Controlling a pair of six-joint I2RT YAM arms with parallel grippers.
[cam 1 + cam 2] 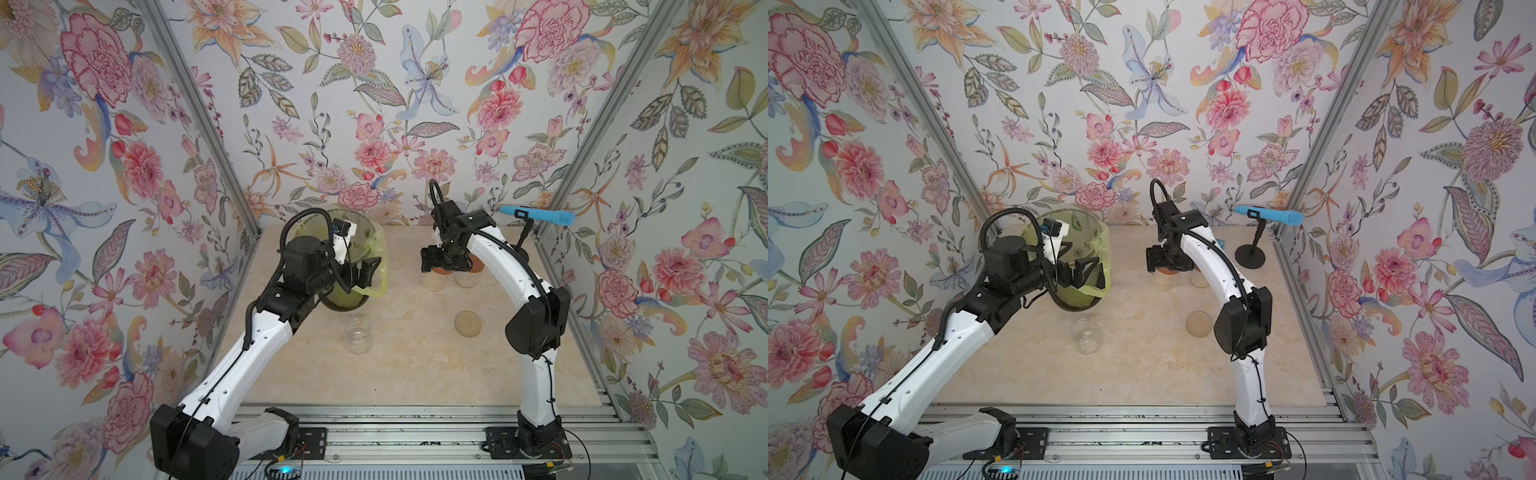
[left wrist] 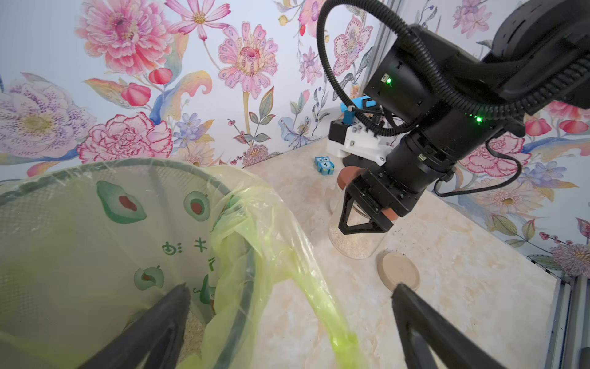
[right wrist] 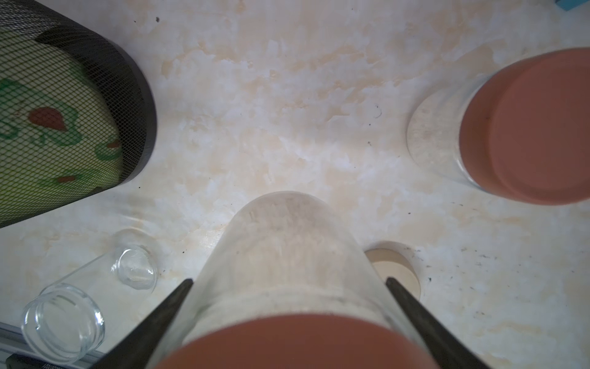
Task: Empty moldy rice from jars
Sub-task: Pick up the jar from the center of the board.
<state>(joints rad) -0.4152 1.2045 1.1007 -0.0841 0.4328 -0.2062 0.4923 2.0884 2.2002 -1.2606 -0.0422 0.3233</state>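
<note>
Two lidded jars (image 3: 526, 127), one empty jar (image 1: 357, 334); right fingers (image 3: 162, 319) grip lidded jar (image 3: 287, 249), left fingers (image 2: 153, 335) wide.

Blue microphone (image 1: 544, 215) on stand (image 1: 1250, 254); owl block (image 2: 324, 165) on marble table (image 1: 415, 374).

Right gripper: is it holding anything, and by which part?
Yes: the right gripper clamps the clear glass jar of pale rice, its fingers on opposite sides of the glass wall just under the reddish-brown round lid.

One digit readable
A blue owl block (image 2: 324, 165), sitting on the surface (image 2: 447, 271) at three o'clock from the bin (image 1: 1075, 305), is showing a 1; green glyphs on the bin liner (image 2: 178, 247) are reading unclear.
</note>
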